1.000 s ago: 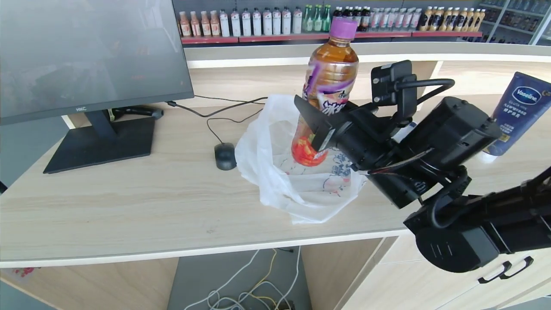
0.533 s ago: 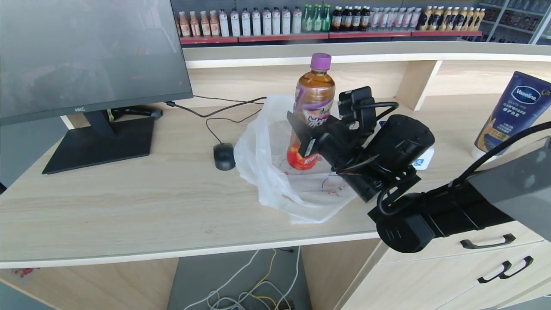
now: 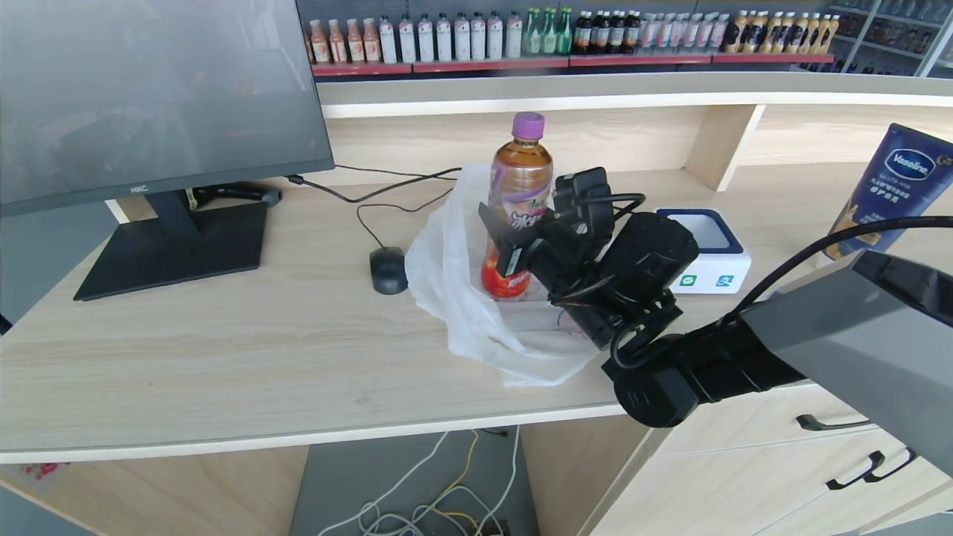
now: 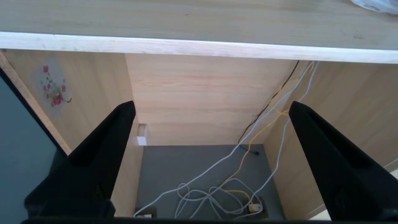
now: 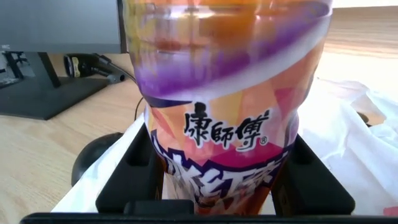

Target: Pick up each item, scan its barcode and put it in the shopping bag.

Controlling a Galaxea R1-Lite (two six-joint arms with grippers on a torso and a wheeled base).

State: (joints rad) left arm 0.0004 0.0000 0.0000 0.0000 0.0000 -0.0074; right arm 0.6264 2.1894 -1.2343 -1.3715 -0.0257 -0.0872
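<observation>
The bottle [image 3: 520, 175], clamped firmly in the right claw [image 3: 515, 246], has been lowered into the bag [image 3: 454, 298] beneath it; release is judged next.

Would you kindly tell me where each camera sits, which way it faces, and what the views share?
Head view: on the robot's head, facing forward and down at the counter; the right arm shows, right gripper shut on the bottle at the shopping bag.
Left wrist view: on the left wrist, facing under the counter at cables; the open left gripper frames it.
Right wrist view: on the right wrist, facing the bottle close up between its fingers.
Shared: head and right wrist views both show bottle, shopping bag, mouse and monitor.
</observation>
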